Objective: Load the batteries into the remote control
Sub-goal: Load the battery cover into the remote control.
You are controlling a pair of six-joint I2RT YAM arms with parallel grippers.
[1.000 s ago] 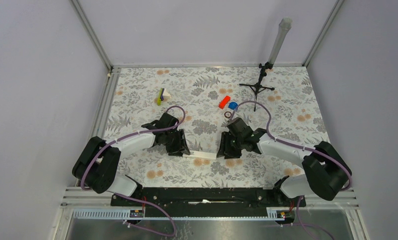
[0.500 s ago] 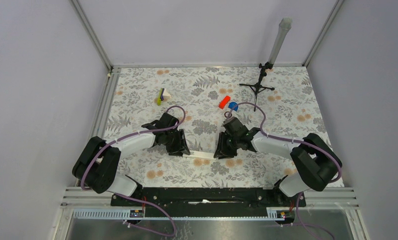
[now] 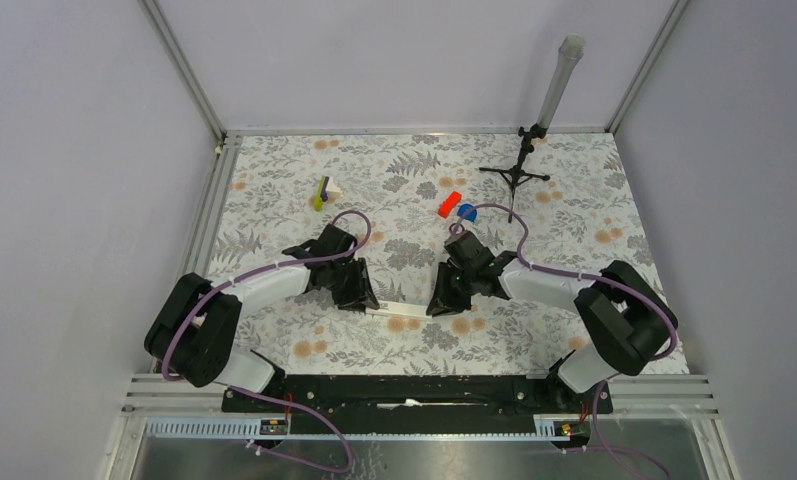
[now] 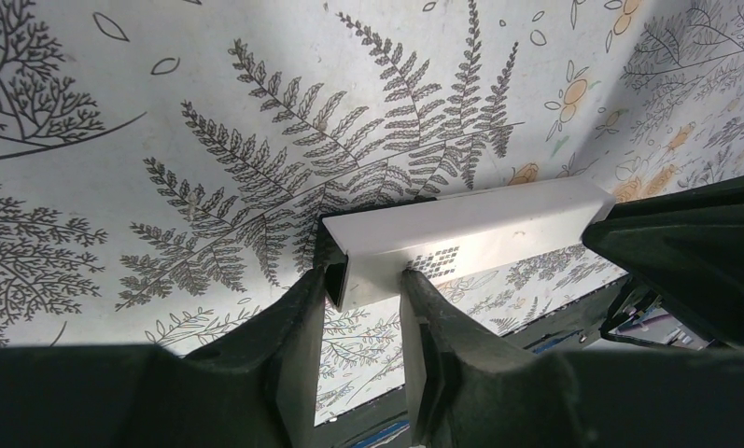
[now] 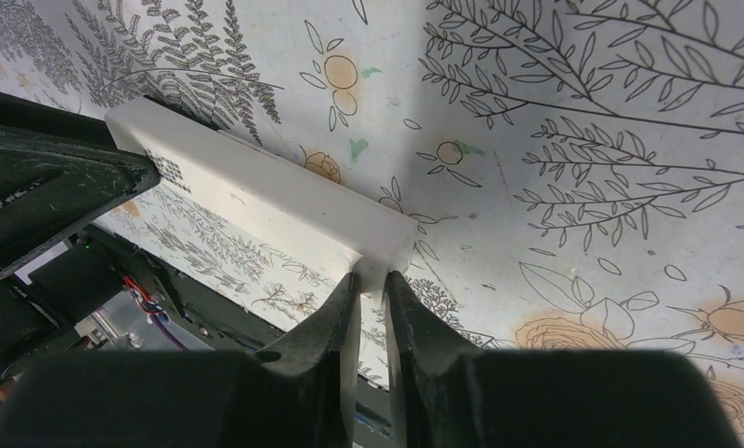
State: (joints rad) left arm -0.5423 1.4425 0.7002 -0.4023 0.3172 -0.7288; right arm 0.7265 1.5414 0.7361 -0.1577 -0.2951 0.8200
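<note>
Grip on both ends of the remote control (image 3: 399,313), near the front centre of the floral table (image 3: 574,180), midway between the two arms. Closer in than a second ago on the right: right gripper (image 3: 440,305) shifted leftward along the bar, elbow drawn in behind it, fingers now clamped tight on the bar's right end with only a sliver of white between them. No visible shift on the left, with left gripper (image 3: 366,300) pinching the opposite end from either side. Less white showing between the two tools than before. Long axis left to right across the table, right end a shade nearer the arm bases. Darker face seemingly at the left-held end, though hard to be sure in shadow. Well behind, unmoved, red block (image 3: 449,204) just beside blue half-round piece (image 3: 466,211).
</note>
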